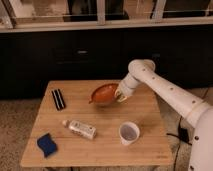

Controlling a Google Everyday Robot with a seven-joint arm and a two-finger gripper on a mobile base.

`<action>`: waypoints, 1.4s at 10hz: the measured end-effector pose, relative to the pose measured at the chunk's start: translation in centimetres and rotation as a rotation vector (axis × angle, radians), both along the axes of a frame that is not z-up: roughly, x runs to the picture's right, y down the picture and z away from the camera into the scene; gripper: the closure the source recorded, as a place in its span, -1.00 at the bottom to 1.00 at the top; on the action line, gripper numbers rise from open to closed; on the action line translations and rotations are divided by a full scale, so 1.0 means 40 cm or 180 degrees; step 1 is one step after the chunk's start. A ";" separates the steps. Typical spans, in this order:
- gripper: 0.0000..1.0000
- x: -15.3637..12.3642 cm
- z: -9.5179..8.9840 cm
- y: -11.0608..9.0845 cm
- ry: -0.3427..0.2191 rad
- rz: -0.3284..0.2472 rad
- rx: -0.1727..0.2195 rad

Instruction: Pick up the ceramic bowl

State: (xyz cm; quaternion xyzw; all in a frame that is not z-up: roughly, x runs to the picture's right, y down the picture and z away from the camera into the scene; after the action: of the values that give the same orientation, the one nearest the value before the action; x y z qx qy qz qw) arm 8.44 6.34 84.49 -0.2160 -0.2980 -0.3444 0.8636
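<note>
The ceramic bowl (103, 93) is glossy orange-brown and sits tilted over the middle back of the wooden table (100, 145), its inside turned toward the camera. Its right rim is raised and a shadow lies under it. My gripper (120, 95) is at that right rim, shut on it, with the white arm (165, 92) reaching in from the right. The white cup (129, 133) with a dark inside stands apart, nearer the front right.
A black rectangular object (58, 99) lies at the back left. A white bottle (80, 128) lies on its side in the front middle. A blue sponge (46, 144) sits at the front left corner. Dark cabinets (75, 55) stand behind the table.
</note>
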 end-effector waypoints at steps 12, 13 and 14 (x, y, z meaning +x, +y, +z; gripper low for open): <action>1.00 -0.008 -0.011 -0.026 -0.0018 -0.0016 0.0016; 1.00 -0.008 -0.011 -0.027 -0.0018 -0.0015 0.0017; 1.00 -0.008 -0.012 -0.028 -0.0019 -0.0016 0.0017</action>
State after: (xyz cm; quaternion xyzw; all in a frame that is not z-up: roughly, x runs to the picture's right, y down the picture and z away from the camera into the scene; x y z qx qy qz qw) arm 8.11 5.23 84.01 -0.2134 -0.2992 -0.3479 0.8625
